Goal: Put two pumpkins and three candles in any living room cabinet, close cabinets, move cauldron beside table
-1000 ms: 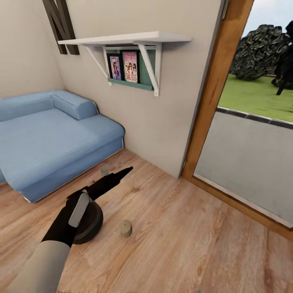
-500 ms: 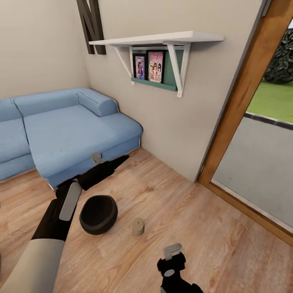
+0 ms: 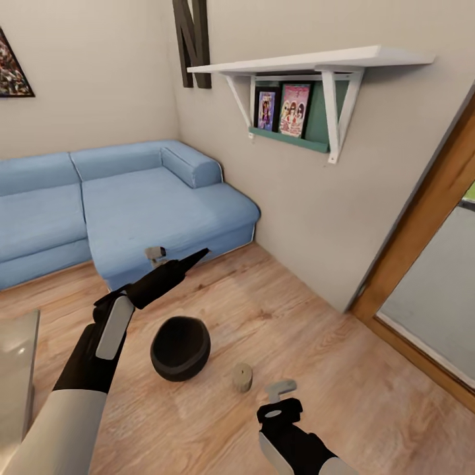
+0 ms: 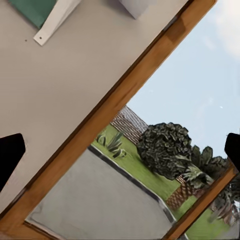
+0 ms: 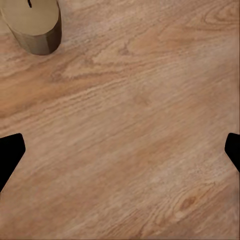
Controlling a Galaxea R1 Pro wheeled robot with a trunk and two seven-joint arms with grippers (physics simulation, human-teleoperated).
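Note:
The cauldron, a black round pot, stands on the wood floor in the head view. A short candle with a pale flat top stands just right of it, apart from it. My left gripper hangs open above and beyond the cauldron, pointing toward the wall; the left wrist view has its fingertips far apart over the glass door. My right gripper hovers open and empty above the floor, near the candle. Pumpkins and cabinet are out of view.
A blue corner sofa fills the left and back. A white wall shelf with framed pictures hangs above. A wood-framed glass door is at the right. A glass table edge shows at the far left.
The head view has swung left, so sofa, shelf and door have shifted right in the picture. The right gripper has come into view at the bottom. The cauldron now shows clear of my left hand.

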